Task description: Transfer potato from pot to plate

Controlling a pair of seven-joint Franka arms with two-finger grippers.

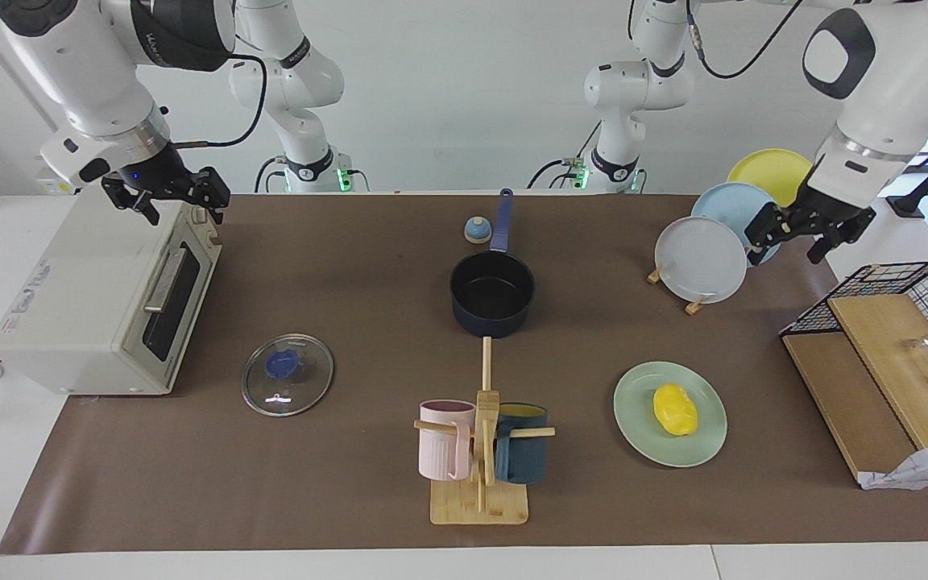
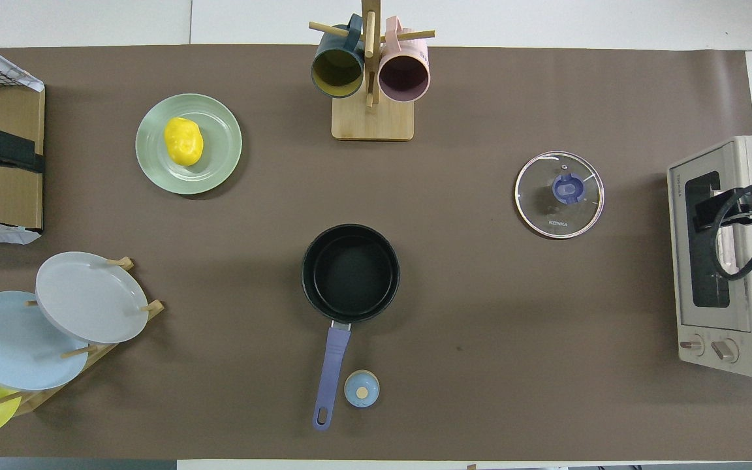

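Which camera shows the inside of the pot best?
The overhead view: it looks straight down into the pot, showing its whole black bottom, empty. The facing view shows the pot at a slant, so its wall hides part of the bottom.

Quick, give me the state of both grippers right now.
Left gripper: open, holding nothing, raised high near the wooden shelf box.
Right gripper: open, holding nothing, waiting over the toaster oven.
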